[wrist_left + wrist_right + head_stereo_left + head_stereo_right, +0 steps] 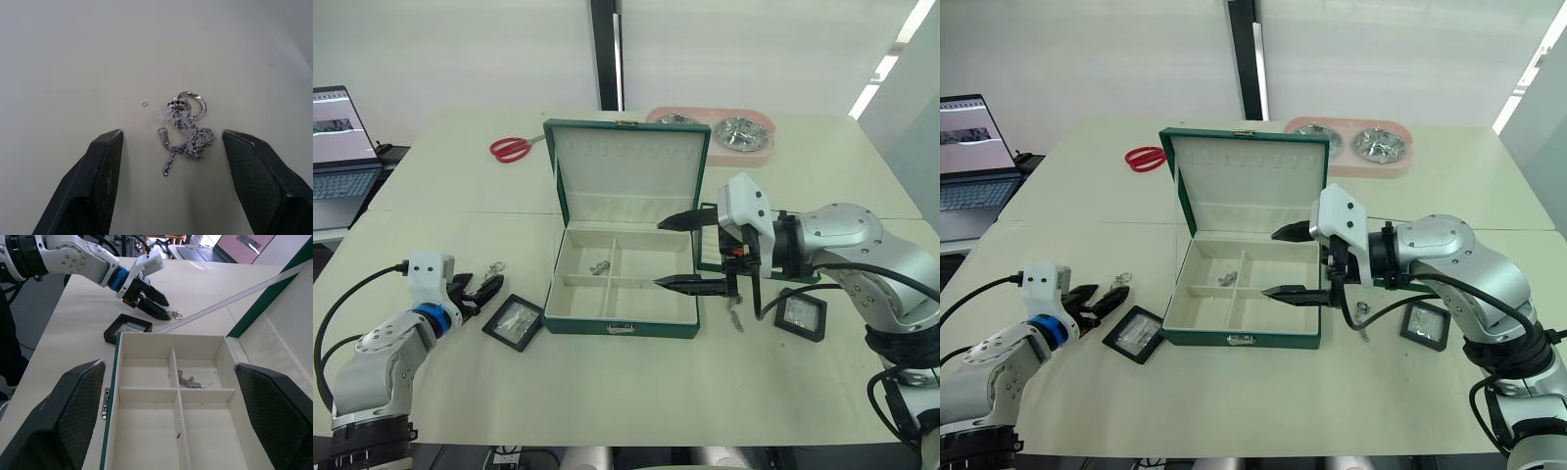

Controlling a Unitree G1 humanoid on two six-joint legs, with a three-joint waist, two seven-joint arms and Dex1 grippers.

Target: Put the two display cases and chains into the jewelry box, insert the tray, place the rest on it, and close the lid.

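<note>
Left wrist view: the left gripper (pixel 168 147), fingers apart, brackets a tangled silver chain (pixel 187 128); it should descend centred, pinching the clump. The right gripper (pixel 677 253) hangs spread over the dark green jewelry box (pixel 617 323).

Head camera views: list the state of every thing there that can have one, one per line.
Dark green square jewelry box: open, one chain inside.
Hinged green lid: raised upright.
Left claw: open, straddling a silver chain on the table.
Right claw: open, empty, over the box.
Two black display cases: on the table.
Laptop: open, screen lit.
</note>
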